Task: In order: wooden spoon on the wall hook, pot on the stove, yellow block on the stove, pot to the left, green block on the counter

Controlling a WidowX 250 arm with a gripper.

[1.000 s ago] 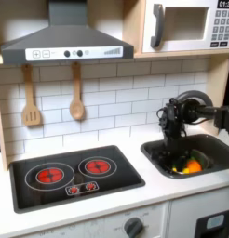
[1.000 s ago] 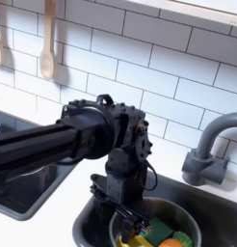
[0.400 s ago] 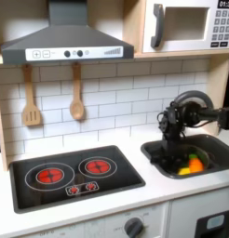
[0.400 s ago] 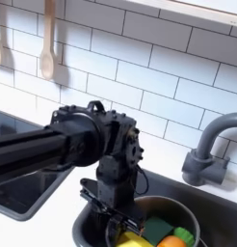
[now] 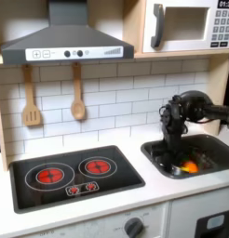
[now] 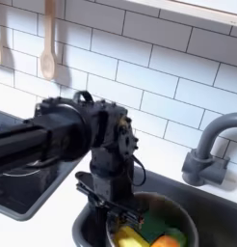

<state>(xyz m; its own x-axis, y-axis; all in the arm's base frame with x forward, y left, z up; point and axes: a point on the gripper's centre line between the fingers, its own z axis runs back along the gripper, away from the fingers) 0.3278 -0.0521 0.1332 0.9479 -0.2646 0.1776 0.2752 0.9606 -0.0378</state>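
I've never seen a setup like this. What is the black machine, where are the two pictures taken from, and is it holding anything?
The black machine is a robot arm with a gripper at its tip, working in a toy kitchen. The first exterior view looks at the kitchen from the front: a stove on the first exterior view's left, a sink on its right, a microwave above. A wooden spoon and a spatula hang on the tiled wall. The second exterior view is a close-up beside the sink, near the grey faucet. The gripper reaches down at the rim of a pot sitting in the sink, with coloured toy food inside. Whether it grips the rim, I cannot tell.
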